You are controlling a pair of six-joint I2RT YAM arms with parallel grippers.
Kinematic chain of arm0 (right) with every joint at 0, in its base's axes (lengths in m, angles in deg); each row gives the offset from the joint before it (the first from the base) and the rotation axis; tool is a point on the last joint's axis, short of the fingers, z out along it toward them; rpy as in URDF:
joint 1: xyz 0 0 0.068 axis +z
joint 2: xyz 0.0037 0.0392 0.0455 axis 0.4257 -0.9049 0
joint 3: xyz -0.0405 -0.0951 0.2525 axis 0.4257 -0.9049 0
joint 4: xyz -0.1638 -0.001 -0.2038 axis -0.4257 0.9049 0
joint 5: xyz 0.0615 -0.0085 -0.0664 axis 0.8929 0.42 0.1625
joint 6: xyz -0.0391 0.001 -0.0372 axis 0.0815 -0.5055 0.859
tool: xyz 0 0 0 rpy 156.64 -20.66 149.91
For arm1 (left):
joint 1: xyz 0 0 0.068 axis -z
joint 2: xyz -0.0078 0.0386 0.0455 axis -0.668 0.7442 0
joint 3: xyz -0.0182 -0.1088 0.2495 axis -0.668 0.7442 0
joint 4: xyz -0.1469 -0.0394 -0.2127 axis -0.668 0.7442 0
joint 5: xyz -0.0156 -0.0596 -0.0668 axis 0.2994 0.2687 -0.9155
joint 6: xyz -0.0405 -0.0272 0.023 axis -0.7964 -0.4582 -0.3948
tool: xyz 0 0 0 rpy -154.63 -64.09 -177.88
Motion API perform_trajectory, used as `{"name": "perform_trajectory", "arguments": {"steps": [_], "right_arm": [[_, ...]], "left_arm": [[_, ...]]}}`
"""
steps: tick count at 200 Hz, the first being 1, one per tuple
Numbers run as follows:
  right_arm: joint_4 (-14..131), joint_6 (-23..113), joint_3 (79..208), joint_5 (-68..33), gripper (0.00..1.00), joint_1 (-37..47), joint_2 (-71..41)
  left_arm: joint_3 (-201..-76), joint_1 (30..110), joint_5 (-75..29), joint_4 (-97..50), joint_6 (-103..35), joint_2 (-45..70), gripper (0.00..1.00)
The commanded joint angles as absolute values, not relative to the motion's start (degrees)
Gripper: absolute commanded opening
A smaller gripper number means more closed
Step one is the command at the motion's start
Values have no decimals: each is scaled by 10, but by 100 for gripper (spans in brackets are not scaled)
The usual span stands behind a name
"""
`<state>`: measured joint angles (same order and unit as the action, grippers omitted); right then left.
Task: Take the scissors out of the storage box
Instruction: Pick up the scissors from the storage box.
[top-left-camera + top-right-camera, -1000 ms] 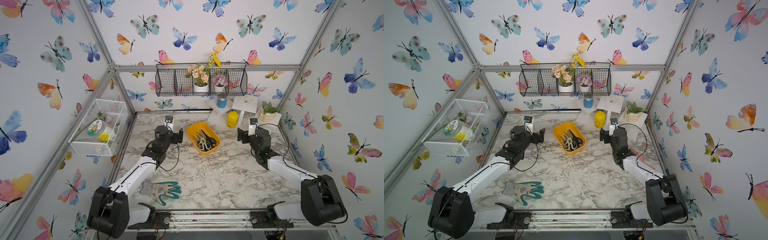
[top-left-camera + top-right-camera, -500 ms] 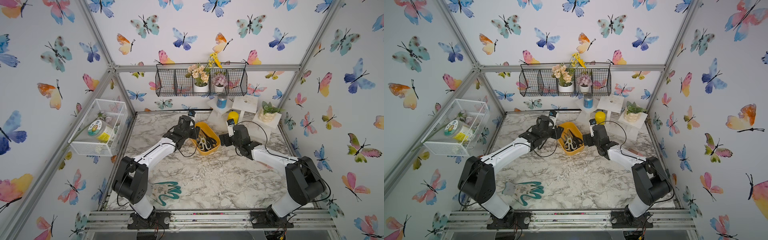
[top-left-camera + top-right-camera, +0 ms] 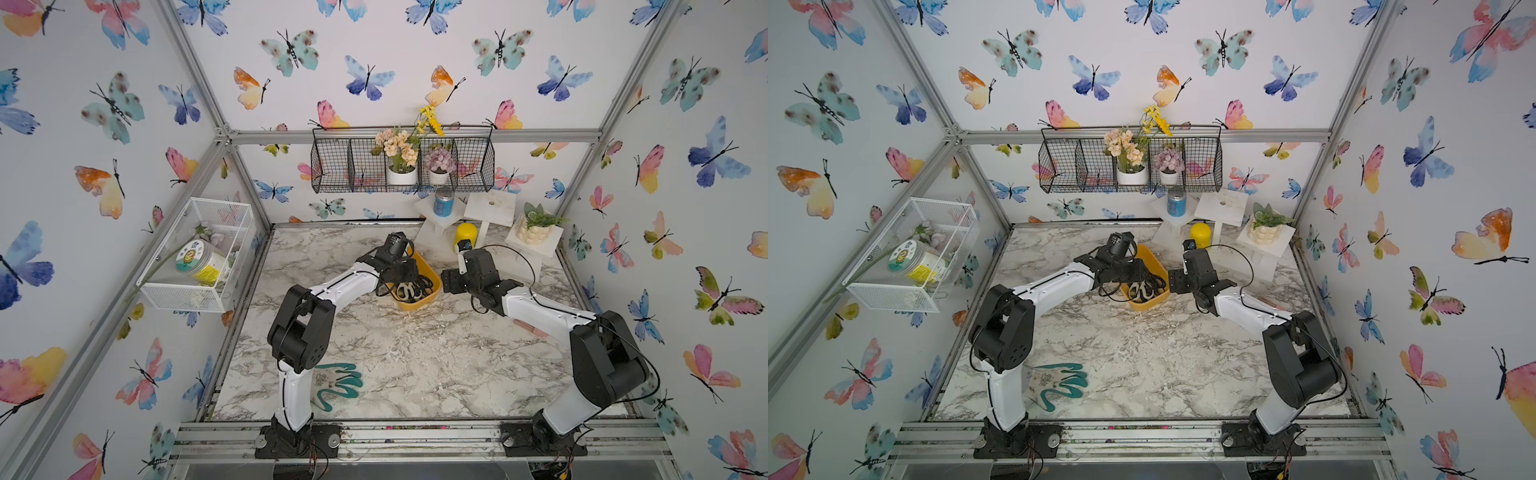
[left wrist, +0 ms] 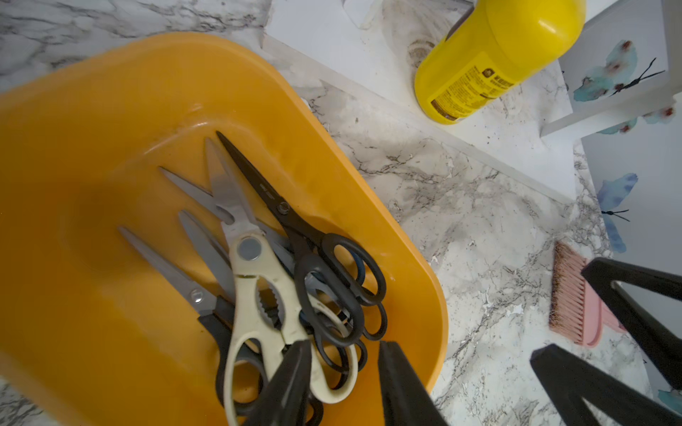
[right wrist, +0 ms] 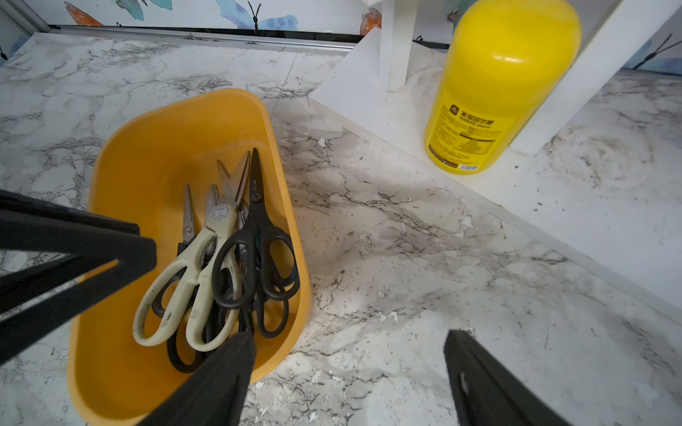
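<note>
Both arms (image 3: 349, 286) have swung inward since one second ago and now meet at the box. Nearest the front rail, a teal squiggle (image 3: 338, 384) lies flat on the table (image 3: 436, 365). Further in, the box (image 3: 417, 307) sits on the table between the two wrists in both top views. All scissors (image 5: 254, 221) lie inside it, handles toward its near end and blades toward its far end. The cream shears (image 4: 251, 284) and the black pairs (image 4: 282, 208) overlap.

The left gripper (image 4: 345, 369) hangs over the handle loops, jaws narrowed to a slim gap. Whether the pads touch a handle cannot be told from the wrist view. The right gripper (image 5: 347, 369) stands just beside the box, jaws spread wide and holding nothing. One finger (image 5: 217, 372) is over the box's near corner, and the other is over bare table.

Beyond the box, a yellow bottle (image 5: 498, 81) stands upright on a white base (image 5: 406, 110).
</note>
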<state>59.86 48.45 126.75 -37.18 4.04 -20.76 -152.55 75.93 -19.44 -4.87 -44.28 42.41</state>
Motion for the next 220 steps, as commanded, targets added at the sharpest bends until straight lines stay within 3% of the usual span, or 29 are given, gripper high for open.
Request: {"name": "perform_trajectory", "arguments": {"steps": [1, 106, 220], "right_arm": [[632, 468, 1290, -389, 85, 42, -215], [637, 467, 1289, -368, 85, 42, -225], [651, 475, 1291, -349, 85, 42, -228]], "left_arm": [[-1550, 777, -208, -1, -473, 454, 33], [-1571, 781, -134, 35, -482, 487, 29], [-1602, 772, -128, 56, -475, 536, 28]]}}
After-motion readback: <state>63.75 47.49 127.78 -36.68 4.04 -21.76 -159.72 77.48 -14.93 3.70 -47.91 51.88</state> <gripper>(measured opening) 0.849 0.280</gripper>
